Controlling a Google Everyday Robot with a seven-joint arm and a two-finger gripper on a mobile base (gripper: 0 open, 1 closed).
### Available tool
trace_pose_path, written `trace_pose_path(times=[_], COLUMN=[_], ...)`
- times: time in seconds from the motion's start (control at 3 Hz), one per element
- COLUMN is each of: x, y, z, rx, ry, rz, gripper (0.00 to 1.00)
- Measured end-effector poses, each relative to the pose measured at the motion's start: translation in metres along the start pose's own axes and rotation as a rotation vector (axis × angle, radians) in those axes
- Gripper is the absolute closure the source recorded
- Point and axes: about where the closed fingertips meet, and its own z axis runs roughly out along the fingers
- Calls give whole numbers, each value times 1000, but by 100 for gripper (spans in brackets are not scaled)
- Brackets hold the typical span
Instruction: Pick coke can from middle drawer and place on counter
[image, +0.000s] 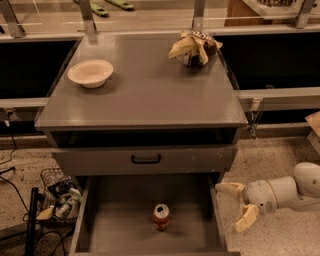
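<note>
The coke can (161, 217), red with a silver top, stands upright on the floor of the open middle drawer (115, 225), near its centre front. The grey counter (145, 90) tops the cabinet above it. My gripper (239, 206) is to the right of the drawer, just outside its right wall and apart from the can. Its two pale fingers (230, 189) are spread open and hold nothing.
A cream bowl (90, 73) sits at the counter's left. A brown-and-yellow snack bag (194, 47) lies at its back right. A closed drawer front with a black handle (146, 159) is above the open drawer. A wire basket with clutter (57, 197) stands on the floor at left.
</note>
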Motion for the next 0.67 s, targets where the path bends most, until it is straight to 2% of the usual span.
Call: trace_pose_path(times=[0.33, 0.67], x=[18, 17], y=[-19, -19], z=[24, 42], rx=[17, -6], ry=[-44, -52], rz=[45, 35], gripper=[0, 0])
